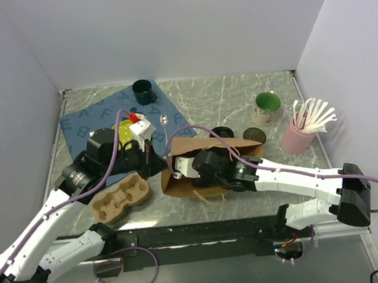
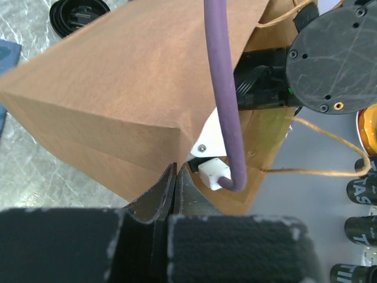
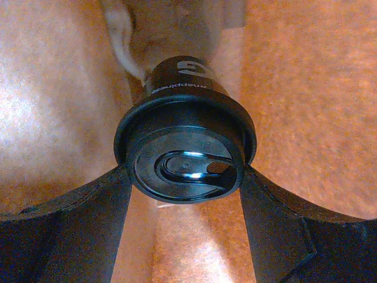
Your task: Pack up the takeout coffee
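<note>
Though glossy-lidded, round cup (image 3: 185, 159) in kraft-paper bag (image 3: 306, 88)

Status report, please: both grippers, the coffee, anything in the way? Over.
Left gripper shut on paper bag edge. Right gripper shut on takeout coffee, inside the bag. No obstruction seen around it.

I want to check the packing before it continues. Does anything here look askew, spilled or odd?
The brown paper bag is upright, with the left gripper shut on its edge. Inside it, the right gripper holds the takeout coffee, lid on. No spill is visible.
</note>
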{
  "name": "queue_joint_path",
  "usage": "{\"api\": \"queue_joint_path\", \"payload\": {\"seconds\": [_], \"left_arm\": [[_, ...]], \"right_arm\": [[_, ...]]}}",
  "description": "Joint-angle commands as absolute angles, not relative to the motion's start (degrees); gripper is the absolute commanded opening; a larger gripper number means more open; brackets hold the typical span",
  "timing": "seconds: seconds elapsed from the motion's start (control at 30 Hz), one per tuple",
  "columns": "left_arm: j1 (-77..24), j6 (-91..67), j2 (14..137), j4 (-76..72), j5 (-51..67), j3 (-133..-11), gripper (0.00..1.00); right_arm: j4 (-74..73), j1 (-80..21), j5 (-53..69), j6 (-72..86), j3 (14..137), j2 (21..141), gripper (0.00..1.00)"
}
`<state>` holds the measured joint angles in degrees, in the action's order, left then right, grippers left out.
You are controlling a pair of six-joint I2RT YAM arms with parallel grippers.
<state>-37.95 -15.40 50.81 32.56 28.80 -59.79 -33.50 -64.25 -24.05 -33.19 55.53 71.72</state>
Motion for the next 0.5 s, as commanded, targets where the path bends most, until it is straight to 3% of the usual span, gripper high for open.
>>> {"api": "queue_joint_path", "payload": {"seconds": [0.0, 0.47], "left_arm": [[-38.1, -17.4, 50.8, 32.3, 31.3, -61.6, 0.01], [-38.1, -19.6, 51.2, 31.0, 31.4, -60.4, 0.01]], "right_arm": [[-28.0, -63.2, -27.8, -33.2, 53.9, 72.6, 0.47], [-24.2, -61.0, -27.8, -32.7, 52.9, 75.3, 0.47]]}}
